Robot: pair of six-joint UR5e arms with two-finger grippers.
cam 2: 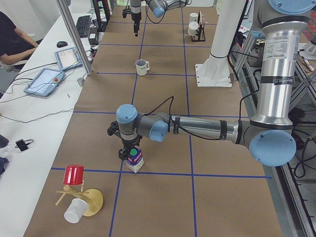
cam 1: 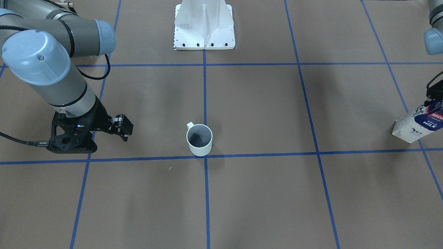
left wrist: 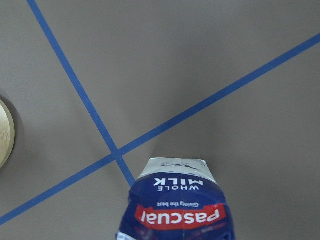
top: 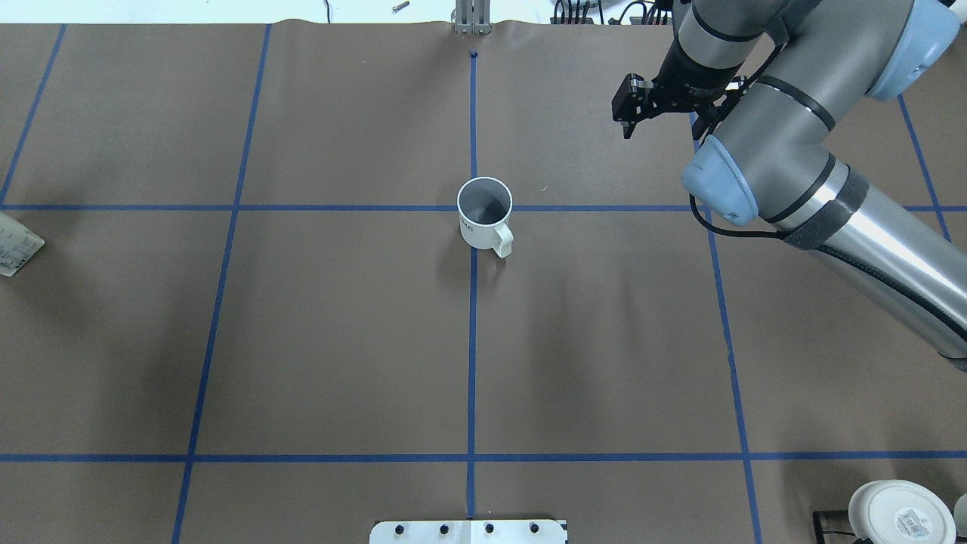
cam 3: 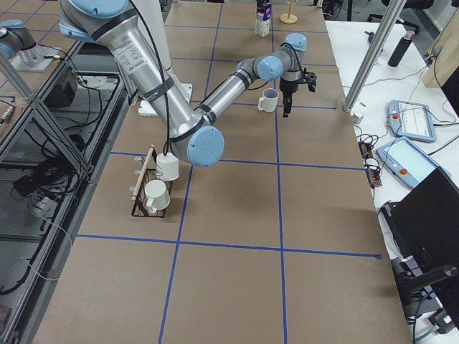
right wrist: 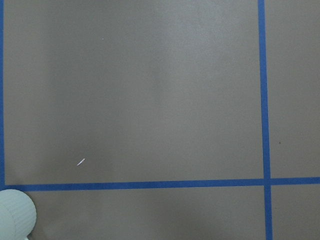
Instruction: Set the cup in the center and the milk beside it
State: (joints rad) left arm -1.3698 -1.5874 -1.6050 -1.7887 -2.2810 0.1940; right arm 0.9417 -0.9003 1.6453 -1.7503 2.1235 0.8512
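The cup (cam 1: 199,140), a small white mug with a dark grey inside, stands upright at the center (cam 1: 206,156), touching the tape crossing; in the overhead view the cup (top: 484,211) has its handle toward the robot. My right gripper (cam 1: 124,128) hangs open and empty to the side of the cup, clear of it, and also shows overhead (top: 628,121). My left gripper (cam 1: 431,103) is open at the top of the milk (cam 1: 417,123), which tilts at the table's far end. The milk shows at the bottom of the left wrist view (left wrist: 175,205).
The white robot base plate (cam 1: 204,24) stands behind the cup. A rack with white mugs (cam 3: 154,186) sits at the right end. A red cup (cam 2: 74,175) and a wooden stand (cam 2: 89,202) lie near the milk. Tablets (cam 2: 47,79) are on the side table.
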